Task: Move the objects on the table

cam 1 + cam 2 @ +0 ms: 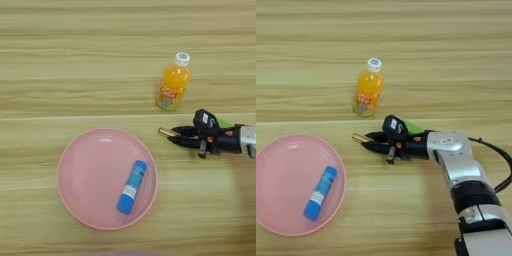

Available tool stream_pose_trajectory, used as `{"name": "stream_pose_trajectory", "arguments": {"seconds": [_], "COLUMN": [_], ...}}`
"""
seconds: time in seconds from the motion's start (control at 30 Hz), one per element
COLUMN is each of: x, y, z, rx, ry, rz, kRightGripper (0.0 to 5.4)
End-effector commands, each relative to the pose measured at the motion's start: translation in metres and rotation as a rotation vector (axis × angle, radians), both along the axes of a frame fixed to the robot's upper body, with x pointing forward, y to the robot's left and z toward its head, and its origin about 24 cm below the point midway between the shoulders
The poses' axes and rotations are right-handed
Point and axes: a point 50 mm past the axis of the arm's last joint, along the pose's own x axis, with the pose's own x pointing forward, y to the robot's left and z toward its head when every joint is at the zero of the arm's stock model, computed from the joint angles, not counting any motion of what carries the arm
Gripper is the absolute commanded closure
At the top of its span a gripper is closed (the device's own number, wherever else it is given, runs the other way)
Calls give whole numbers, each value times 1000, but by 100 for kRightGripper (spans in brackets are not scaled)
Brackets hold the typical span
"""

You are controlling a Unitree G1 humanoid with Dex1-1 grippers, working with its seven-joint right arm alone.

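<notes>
1. A pink plate [80, 200] sits on the bench [50, 75], a blue-and-white tube [132, 187] lying inside it.
2. The orange-drink bottle [173, 82] stands further back.
3. The pincer [367, 140] is clamped on the amber screwdriver handle [359, 137], a green piece [414, 127] just behind it.

You get bright, even, warm light over the whole table [60, 60], with no dark corners. Shadows are soft and short: a faint one hugs the plate [107, 178] along its near rim, another sits under the arm [458, 165]. A pale sheen marks the plate's far rim (mild, not glaring). Everything looks slightly soft, the bottle [174, 82] label unreadable.
</notes>
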Motion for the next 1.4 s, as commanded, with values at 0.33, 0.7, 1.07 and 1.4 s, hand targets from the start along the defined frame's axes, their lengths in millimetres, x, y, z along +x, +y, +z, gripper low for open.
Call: {"name": "stream_pose_trajectory", "arguments": {"seconds": [0.33, 0.7, 1.07, 1.4], "x": [14, 16, 14, 3], "y": [-4, -2, -2, 2], "z": [29, 44, 78, 126], "rx": [-38, -10, 35, 161], "ry": [-114, -172, -287, -467], "rz": [38, 53, 77, 117], "kRightGripper": [373, 257, 146, 44]}}
